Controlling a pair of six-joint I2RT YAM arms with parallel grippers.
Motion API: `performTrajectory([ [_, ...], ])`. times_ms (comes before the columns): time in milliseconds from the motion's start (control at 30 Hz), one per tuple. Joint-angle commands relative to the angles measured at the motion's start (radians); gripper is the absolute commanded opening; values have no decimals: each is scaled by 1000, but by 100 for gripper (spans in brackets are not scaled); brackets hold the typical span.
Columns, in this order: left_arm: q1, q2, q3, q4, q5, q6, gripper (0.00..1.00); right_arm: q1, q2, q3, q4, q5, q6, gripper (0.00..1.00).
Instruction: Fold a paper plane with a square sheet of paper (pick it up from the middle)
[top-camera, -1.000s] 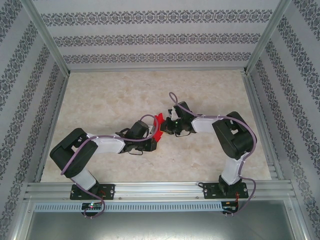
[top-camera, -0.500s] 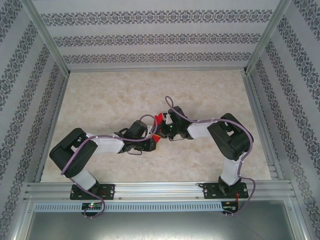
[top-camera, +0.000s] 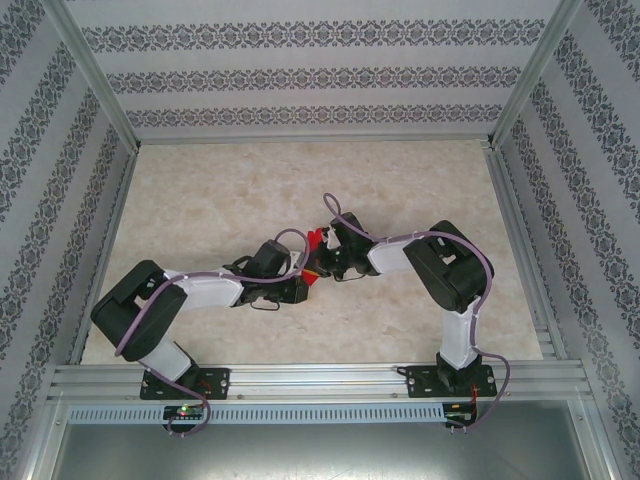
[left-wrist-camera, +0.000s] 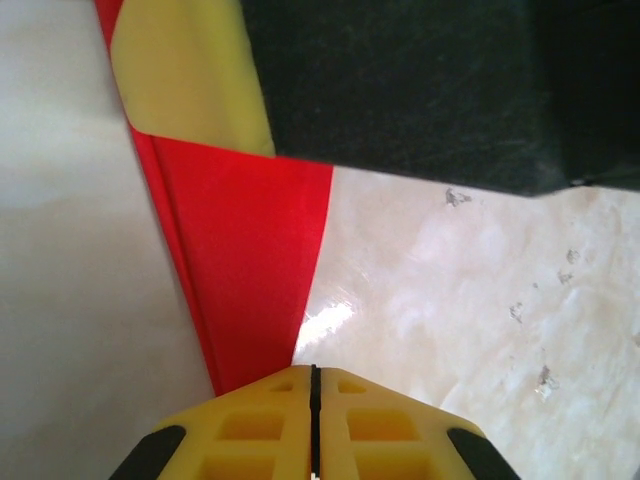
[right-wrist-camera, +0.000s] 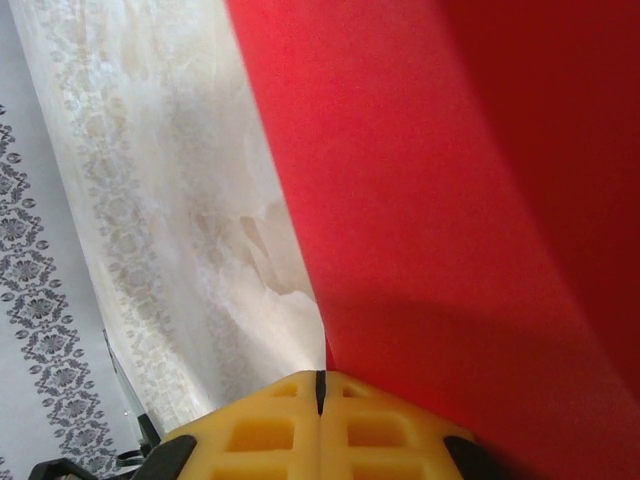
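The left jaws are pressed together on a narrow tip of the square sheet of paper (left-wrist-camera: 245, 270), and the right jaws pinch the same red, creased sheet from the opposite side, over the middle of the counter (top-camera: 220, 190). The left arm (top-camera: 200, 290) lies low, elbow folded back toward the near-left corner and forearm reaching right. The right arm (top-camera: 445, 265) bends at a raised elbow nearer the right edge, forearm reaching left.

Black-and-white jointed arms (top-camera: 205, 290) with purple cables (top-camera: 327, 197) (yellow ribbed fingers (left-wrist-camera: 250, 428), black-cornered)
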Motion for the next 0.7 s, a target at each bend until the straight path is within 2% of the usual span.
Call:
performTrajectory([
  [0,10,-58,37,-81,37,-18,11,3,63,-13,-111,108,-59,0],
  [167,29,-78,62,-83,10,-19,11,2,74,-12,-100,98,-61,0],
  [400,36,17,89,-55,-3,3,11,0,65,-23,-83,87,-53,0],
  [667,39,70,17,16,25,-8,11,-7,52,-34,-86,92,-58,0],
])
